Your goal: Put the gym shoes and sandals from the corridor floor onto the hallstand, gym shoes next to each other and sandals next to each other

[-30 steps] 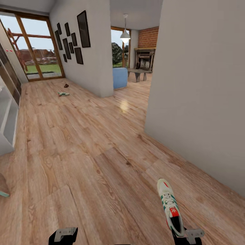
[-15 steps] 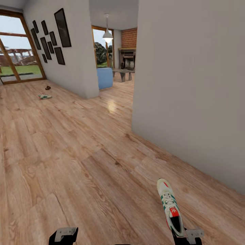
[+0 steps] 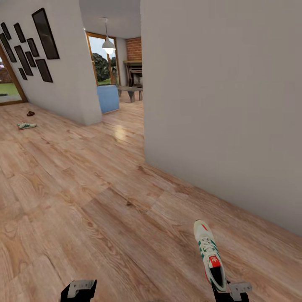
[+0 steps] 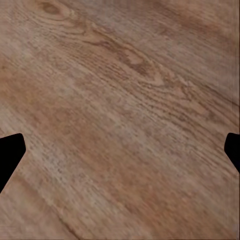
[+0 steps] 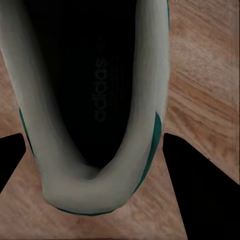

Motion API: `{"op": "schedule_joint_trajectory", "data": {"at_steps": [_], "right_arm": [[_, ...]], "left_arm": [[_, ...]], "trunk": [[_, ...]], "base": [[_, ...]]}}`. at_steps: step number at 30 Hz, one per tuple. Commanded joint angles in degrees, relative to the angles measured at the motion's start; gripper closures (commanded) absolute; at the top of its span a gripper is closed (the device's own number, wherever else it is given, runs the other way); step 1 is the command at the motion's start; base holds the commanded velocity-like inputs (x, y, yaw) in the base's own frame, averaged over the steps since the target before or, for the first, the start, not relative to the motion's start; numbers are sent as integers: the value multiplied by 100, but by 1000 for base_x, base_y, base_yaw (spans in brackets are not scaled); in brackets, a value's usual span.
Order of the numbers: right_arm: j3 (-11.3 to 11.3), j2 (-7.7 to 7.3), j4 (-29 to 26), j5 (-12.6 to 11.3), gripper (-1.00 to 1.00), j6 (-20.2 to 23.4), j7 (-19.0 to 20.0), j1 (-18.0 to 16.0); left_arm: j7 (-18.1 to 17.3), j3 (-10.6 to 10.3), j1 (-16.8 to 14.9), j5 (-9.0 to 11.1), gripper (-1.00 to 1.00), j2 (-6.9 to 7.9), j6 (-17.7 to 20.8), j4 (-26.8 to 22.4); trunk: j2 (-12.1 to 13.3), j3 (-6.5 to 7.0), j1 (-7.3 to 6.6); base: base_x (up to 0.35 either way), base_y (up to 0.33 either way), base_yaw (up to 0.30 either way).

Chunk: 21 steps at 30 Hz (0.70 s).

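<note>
One off-white gym shoe with green stripes and a red tab hangs toe-forward at the lower right of the head view, with my right gripper shut on its heel. In the right wrist view the shoe's dark opening lies between the black fingers. My left gripper is open over bare corridor floor, holding nothing. Far off at the left, the second gym shoe lies on the floor, and a small dark-brown sandal lies just beyond it. The hallstand is out of view.
A pale grey wall stands close on the right, its corner ahead. A white wall with black picture frames runs along the left. Between them an opening leads past a blue armchair to a room with a fireplace.
The camera has turned right: the whole picture slid left, and the pale shelf unit and most of the glass doors at the left left the frame. Both grippers and the held shoe keep their places.
</note>
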Motion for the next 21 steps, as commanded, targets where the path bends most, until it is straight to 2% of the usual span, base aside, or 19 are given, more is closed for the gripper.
{"op": "schedule_joint_trajectory", "data": {"at_steps": [1, 6, 21], "right_arm": [[-50, 4, 5, 21, 100, -19, 50, -5], [-50, 4, 4, 21, 100, -19, 50, -3], [-50, 4, 9, 21, 100, -19, 50, -3]], "left_arm": [[-53, 42, -1, -10, -100, -4, -14, 1], [-53, 42, -1, -10, -100, -4, -14, -2], [-52, 42, -1, -2, -100, -4, -22, 4]], "trunk": [[0, 18, -4], [7, 129, -16], [7, 129, -16]], "base": [[0, 0, -300], [0, 0, -300], [3, 2, -300]]}}
